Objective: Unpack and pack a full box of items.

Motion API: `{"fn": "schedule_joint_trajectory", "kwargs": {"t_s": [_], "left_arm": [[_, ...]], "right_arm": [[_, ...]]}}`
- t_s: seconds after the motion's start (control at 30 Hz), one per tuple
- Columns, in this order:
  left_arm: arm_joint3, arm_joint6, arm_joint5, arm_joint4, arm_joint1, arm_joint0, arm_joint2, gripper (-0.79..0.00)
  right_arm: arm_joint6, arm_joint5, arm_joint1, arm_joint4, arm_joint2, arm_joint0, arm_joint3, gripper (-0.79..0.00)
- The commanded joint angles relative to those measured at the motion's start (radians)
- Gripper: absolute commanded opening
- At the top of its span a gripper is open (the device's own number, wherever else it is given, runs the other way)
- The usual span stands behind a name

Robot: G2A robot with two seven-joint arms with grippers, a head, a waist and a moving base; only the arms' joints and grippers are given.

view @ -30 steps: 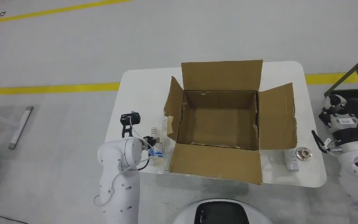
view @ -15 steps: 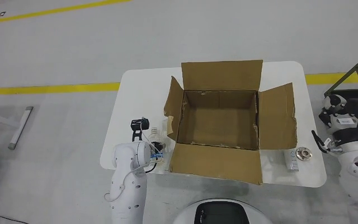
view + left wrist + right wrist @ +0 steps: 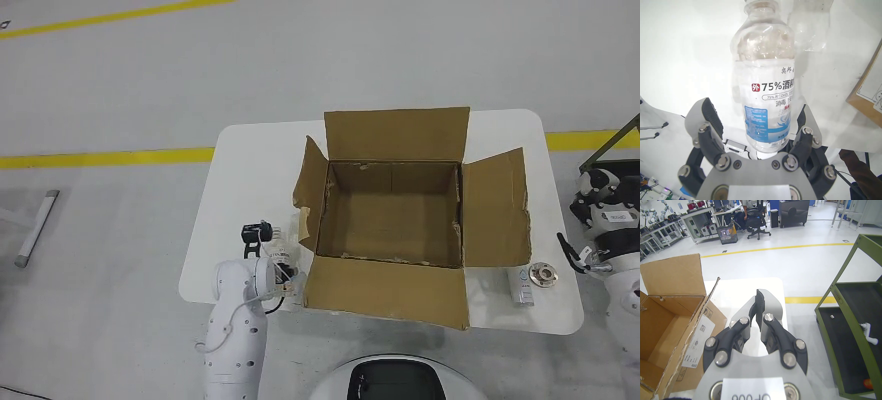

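A clear bottle [image 3: 762, 79] with a white and blue label lies on the white table [image 3: 240, 170], its neck pointing away from my left gripper [image 3: 757, 109]. That gripper is open, its two fingers on either side of the bottle's base, by the front left corner of the open cardboard box [image 3: 395, 215]. The box's inside looks bare. My right gripper [image 3: 758, 302] is shut on nothing, held beyond the table's right edge, beside the box's right flap [image 3: 696, 321].
Crumpled clear plastic [image 3: 810, 28] lies beside the bottle's neck. A small white remote-like item [image 3: 520, 285] and a round metal piece [image 3: 543, 272] rest near the table's front right. A green cart [image 3: 857, 323] stands to the right of the table.
My left arm has moved down, and its gripper has come over the bottle, which it now straddles at the base. The right arm has stayed still.
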Motion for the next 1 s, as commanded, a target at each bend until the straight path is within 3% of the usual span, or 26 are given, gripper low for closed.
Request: {"fn": "schedule_joint_trajectory", "kwargs": {"t_s": [0.0, 0.07, 0.17, 0.2, 0.23, 0.3, 0.33, 0.43, 0.7, 0.97], "left_arm": [[0.018, 0.004, 0.004, -0.004, 0.000, -0.007, 0.002, 0.000], [0.031, 0.012, 0.006, -0.004, 0.001, -0.011, 0.004, -0.031], [0.046, 0.011, 0.014, -0.018, 0.002, -0.018, 0.000, -0.302], [0.050, 0.011, 0.014, -0.021, 0.003, -0.020, -0.001, -0.326], [0.054, 0.013, 0.013, -0.021, 0.003, -0.021, -0.002, -0.413], [0.062, 0.011, 0.014, -0.031, 0.004, -0.022, -0.004, -0.499], [0.066, 0.011, 0.013, -0.032, 0.005, -0.022, -0.004, -0.606], [0.068, 0.011, 0.008, -0.045, 0.007, -0.023, -0.006, -0.785], [-0.010, -0.008, 0.033, -0.037, 0.018, -0.011, -0.050, -0.785], [-0.202, -0.090, 0.077, -0.093, 0.036, -0.047, -0.202, -0.785]], "right_arm": [[0.000, 0.000, 0.000, 0.000, 0.000, 0.000, 0.000, -0.785], [0.000, 0.000, 0.000, 0.000, 0.000, 0.000, 0.000, -0.785], [0.000, 0.000, 0.000, 0.000, 0.000, 0.000, 0.000, -0.785], [0.000, 0.000, 0.000, 0.000, 0.000, 0.000, 0.000, -0.785], [0.000, 0.000, 0.000, 0.000, 0.000, 0.000, 0.000, -0.785], [0.000, 0.000, 0.000, 0.000, 0.000, 0.000, 0.000, -0.785], [0.000, 0.000, 0.000, 0.000, 0.000, 0.000, 0.000, -0.785], [0.000, 0.000, 0.000, 0.000, 0.000, 0.000, 0.000, -0.785], [0.000, 0.000, 0.000, 0.000, 0.000, 0.000, 0.000, -0.785], [0.000, 0.000, 0.000, 0.000, 0.000, 0.000, 0.000, -0.785]]}}
